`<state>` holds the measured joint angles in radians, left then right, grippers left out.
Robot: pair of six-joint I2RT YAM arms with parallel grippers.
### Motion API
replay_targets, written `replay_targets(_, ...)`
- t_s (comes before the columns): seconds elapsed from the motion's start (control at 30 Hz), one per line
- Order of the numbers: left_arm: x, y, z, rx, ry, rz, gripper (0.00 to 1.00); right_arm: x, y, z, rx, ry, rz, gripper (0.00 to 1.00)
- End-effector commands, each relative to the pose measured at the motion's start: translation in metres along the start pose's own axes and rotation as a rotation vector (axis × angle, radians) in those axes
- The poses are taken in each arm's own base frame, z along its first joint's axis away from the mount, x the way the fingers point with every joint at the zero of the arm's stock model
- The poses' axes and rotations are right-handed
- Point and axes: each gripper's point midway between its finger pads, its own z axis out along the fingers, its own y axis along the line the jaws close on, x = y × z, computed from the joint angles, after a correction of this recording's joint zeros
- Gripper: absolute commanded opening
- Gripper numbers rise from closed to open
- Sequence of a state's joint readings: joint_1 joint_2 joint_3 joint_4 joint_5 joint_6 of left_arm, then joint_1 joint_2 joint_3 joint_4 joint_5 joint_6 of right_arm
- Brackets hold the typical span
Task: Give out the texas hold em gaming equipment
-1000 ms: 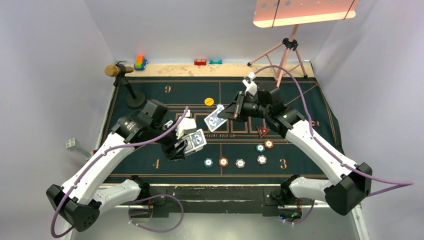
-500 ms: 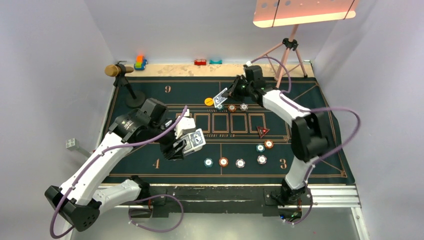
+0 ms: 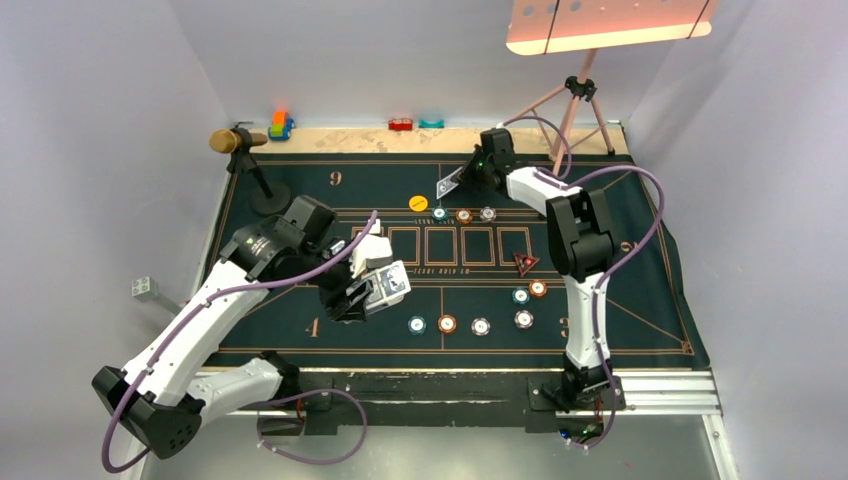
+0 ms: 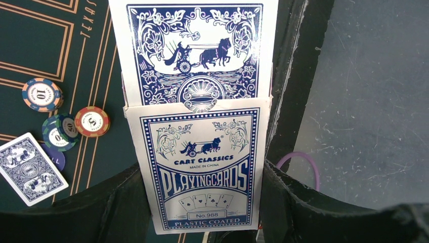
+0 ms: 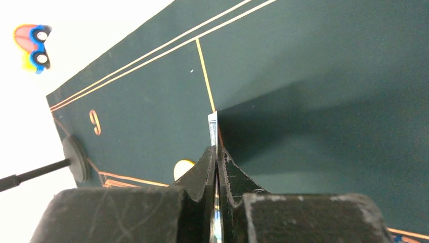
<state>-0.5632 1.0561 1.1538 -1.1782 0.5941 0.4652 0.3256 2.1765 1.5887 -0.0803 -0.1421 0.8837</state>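
My left gripper (image 3: 362, 292) is shut on a blue-and-white playing card box (image 4: 202, 172), held above the mat's near left, with blue-backed cards (image 4: 195, 50) sticking out of its open top. My right gripper (image 3: 462, 180) is shut on a single card (image 3: 448, 185) over the far middle of the mat; the right wrist view shows this card (image 5: 213, 126) edge-on between the closed jaws. A yellow disc (image 3: 418, 202) and three chips (image 3: 463, 215) lie just near of it. A red triangle (image 3: 524, 263) and several chips (image 3: 481, 326) lie nearer. One card (image 4: 30, 169) lies face down by three chips (image 4: 59, 132).
The dark green mat (image 3: 300, 180) covers the table. A microphone on a round-based stand (image 3: 268, 198) is at the far left. Small toys (image 3: 281, 124) line the far edge. A pink tripod (image 3: 575, 95) stands at the far right.
My right arm has swung from the mat's middle to the far side, carrying the card with it. The left arm and the box have stayed put.
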Motion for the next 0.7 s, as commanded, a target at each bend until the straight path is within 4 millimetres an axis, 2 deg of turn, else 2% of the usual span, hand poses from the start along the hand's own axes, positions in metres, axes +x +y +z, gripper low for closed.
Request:
replay_targets(0.0,-0.012,-0.006,-0.005,0.021,-0.04,0.039,0.33,-0.03,0.014,0.004,0.01,-0.117,0.023,0.12)
replay_targets(0.17,-0.007,-0.005,-0.004,0.02,-0.024,0.031,0.33,-0.026,-0.011,0.004,0.145,-0.089,-0.017,0.44)
replay_targets(0.3,-0.004,-0.004,-0.003,0.015,-0.009,0.021,0.33,-0.036,-0.013,-0.015,0.188,-0.124,-0.071,0.56)
replay_targets(0.43,-0.003,-0.001,-0.004,0.002,0.008,0.022,0.33,-0.052,-0.002,-0.04,0.217,-0.158,-0.121,0.61)
replay_targets(0.53,-0.003,0.001,-0.006,-0.01,0.018,0.021,0.33,-0.062,0.011,-0.068,0.217,-0.19,-0.158,0.63)
replay_targets(0.6,-0.002,0.002,-0.006,-0.015,0.027,0.017,0.33,-0.063,0.029,-0.093,0.166,-0.189,-0.179,0.64)
replay_targets(0.67,0.0,0.003,-0.005,-0.016,0.037,0.013,0.31,-0.052,0.052,-0.121,0.076,-0.165,-0.202,0.64)
